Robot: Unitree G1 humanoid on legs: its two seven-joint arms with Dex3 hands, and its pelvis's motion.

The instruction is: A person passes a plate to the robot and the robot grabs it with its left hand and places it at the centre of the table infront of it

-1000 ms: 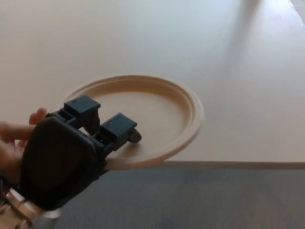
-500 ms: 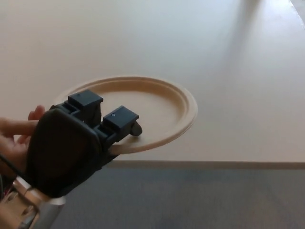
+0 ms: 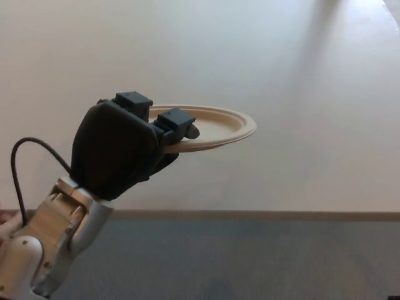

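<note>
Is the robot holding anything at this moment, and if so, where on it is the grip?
Yes. The left robot hand holds the plate by its near-left rim, fingers over the top edge, above the table.

The plate (image 3: 215,127), in the left hand (image 3: 125,147), hangs over the table (image 3: 300,94).

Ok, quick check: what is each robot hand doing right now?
Left robot hand: shut on the plate, holding it above the table.
Right robot hand: not in view.
</note>
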